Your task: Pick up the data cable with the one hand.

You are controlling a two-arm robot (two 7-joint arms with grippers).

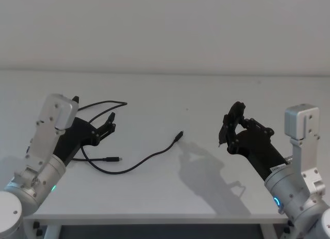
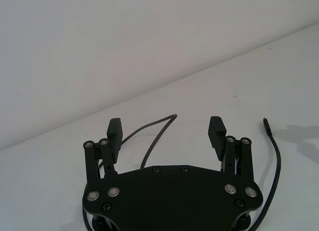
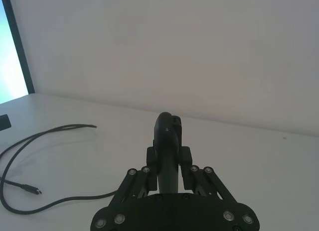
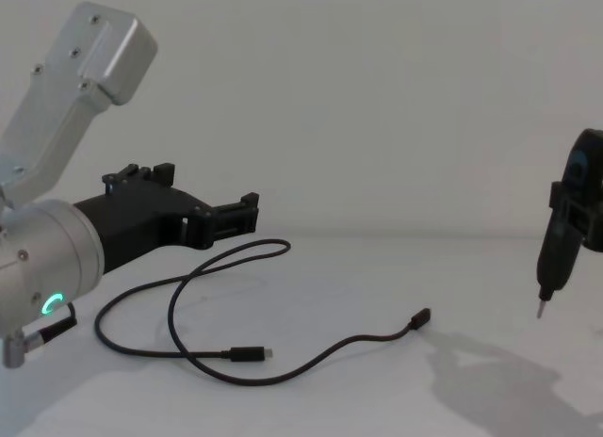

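Observation:
The data cable point(image 1: 139, 164) lies slack on the white table point(image 1: 206, 198), long, thin and black. One plug points right near the middle point(image 1: 178, 135), the other rests near the front left point(image 1: 116, 158), and a loop runs back under my left arm. My left gripper point(image 1: 110, 122), the one hand with the green ring, hovers open just above that loop, holding nothing. The left wrist view shows its fingers point(image 2: 115, 131) wide apart with the cable point(image 2: 154, 136) running on the table beyond them. My right gripper point(image 1: 230, 120) hangs shut at the right, well clear of the cable.
A plain white wall rises behind the table. The table's front edge point(image 1: 154, 217) runs close to my body. Bare tabletop separates the cable's right plug point(image 4: 419, 317) from the right gripper point(image 4: 565, 220). A bright panel point(image 3: 10, 52) shows at the edge of the right wrist view.

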